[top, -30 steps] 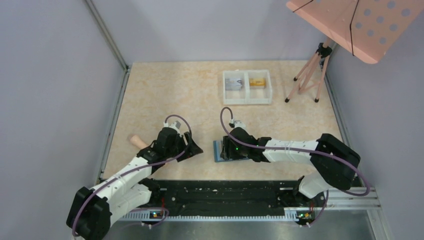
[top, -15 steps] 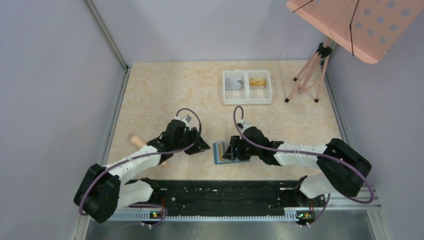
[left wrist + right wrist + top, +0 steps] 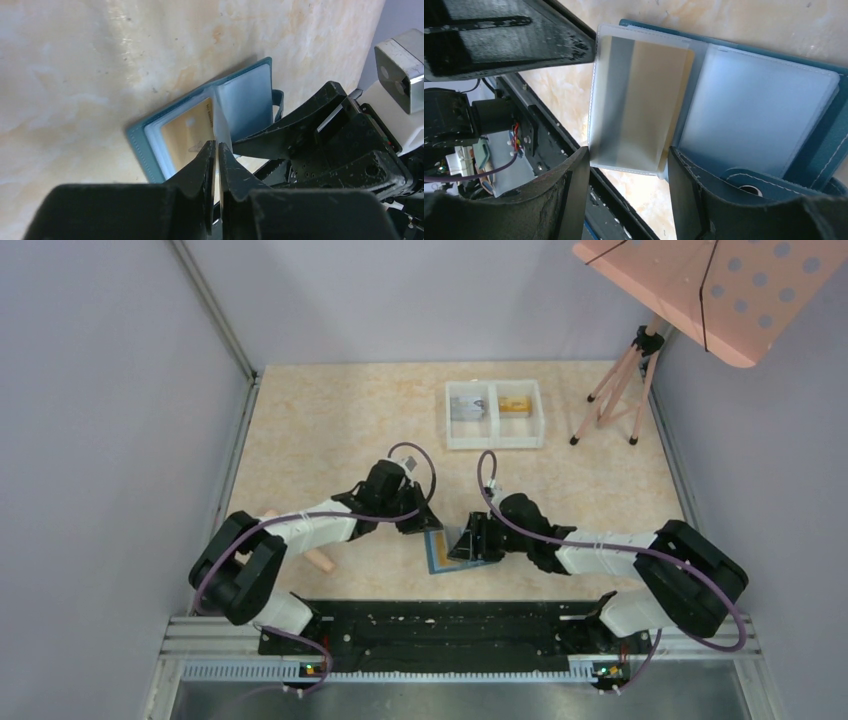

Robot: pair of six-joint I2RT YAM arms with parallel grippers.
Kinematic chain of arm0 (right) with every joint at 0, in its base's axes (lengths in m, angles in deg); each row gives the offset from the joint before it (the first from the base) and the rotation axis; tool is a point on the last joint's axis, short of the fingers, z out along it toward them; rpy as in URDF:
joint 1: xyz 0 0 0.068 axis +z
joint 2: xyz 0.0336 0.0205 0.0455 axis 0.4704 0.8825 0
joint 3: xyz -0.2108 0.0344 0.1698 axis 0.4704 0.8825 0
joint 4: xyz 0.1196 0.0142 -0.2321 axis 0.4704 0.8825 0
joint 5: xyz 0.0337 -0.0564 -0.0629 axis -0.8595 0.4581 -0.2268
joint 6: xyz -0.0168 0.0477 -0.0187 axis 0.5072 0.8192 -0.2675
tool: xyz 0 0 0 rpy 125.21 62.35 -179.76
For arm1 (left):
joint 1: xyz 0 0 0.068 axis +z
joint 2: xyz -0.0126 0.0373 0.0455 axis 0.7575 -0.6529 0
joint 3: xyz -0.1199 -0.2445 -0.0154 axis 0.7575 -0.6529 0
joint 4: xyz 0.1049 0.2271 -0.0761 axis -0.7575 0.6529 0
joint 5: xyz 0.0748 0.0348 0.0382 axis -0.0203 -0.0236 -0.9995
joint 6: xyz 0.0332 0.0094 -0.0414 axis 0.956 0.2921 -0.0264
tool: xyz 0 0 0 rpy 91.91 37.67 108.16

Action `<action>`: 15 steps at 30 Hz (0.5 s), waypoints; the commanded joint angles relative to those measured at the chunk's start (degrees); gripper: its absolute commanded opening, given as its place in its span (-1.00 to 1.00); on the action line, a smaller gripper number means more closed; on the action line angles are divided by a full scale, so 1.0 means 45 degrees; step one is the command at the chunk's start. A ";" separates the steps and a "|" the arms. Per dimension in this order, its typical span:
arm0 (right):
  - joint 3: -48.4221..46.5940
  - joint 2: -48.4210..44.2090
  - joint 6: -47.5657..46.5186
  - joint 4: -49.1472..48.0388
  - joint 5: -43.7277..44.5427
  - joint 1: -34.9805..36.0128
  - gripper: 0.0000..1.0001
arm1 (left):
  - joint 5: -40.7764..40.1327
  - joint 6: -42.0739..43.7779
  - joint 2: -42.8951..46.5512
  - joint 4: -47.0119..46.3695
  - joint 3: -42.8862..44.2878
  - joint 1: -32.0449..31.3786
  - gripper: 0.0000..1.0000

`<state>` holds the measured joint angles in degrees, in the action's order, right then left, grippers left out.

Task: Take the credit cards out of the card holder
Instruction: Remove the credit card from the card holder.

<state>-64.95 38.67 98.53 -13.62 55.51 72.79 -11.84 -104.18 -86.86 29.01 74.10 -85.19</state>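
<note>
1. Two grippers are now on the card holder (image 3: 242,102). It lies open on the table (image 3: 330,420), lower centre of the top view, just above the base rail.
2. Change over the last second: the left gripper (image 3: 216,145) was just to the left of the holder. It has swung in to centre and now meets the holder's upper-left side. The right gripper (image 3: 626,150) sat on top of the holder and covered it. It has turned a little, almost in place, and more of the pockets now shows. The holder itself has barely moved.
3. Left gripper: fingers pinched almost together. In the left wrist view the edge of a translucent pocket leaf (image 3: 639,95) runs into the slit, so it reads as clamped on that leaf. Can't tell whether a card is in the pinch.
4. Right gripper: half open, one finger on each side of the leaf's lower edge, most likely gripping it. Its right finger sits just beside the snap tab (image 3: 744,182), probably pinning that half down.
5. A gold card (image 3: 189,134) sits in the left half's pocket, left of centre in the left wrist view. The right pocket looks empty. Gold tint shows through the leaf in the right wrist view; can't tell if that is inside it or behind it.
6. White tray (image 3: 494,443), upper centre of the top view: a greyish card (image 3: 465,408) in the left compartment and an orange card (image 3: 515,404) in the right. These are likely already out.
7. Meaning: the reach is done and extraction is starting. The next move needs a grip on the card, not the sleeve. If the hold-down slips, the whole holder may lift.
</note>
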 commanded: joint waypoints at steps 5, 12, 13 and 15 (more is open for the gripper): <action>0.0190 -0.0529 0.0237 -0.0987 -0.0483 -0.0263 -0.17 | 0.0423 0.0144 -0.0979 -0.0735 0.0829 -0.0494 -0.81; 0.0057 -0.0698 0.0138 -0.0484 -0.0272 -0.0292 -0.02 | 0.0768 -0.0131 -0.1395 -0.1201 0.0964 -0.0775 -0.81; 0.0034 -0.0840 0.0126 -0.0367 -0.0180 -0.0292 0.00 | 0.0843 -0.0189 -0.1462 -0.1303 0.0989 -0.0828 -0.81; -0.0083 -0.1000 0.0064 -0.0111 -0.0049 -0.0292 0.04 | 0.1048 -0.0335 -0.1566 -0.1555 0.1019 -0.0923 -0.81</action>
<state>-63.79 37.52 99.52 -12.44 54.72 72.11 -9.76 -104.64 -92.78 26.11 76.73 -87.98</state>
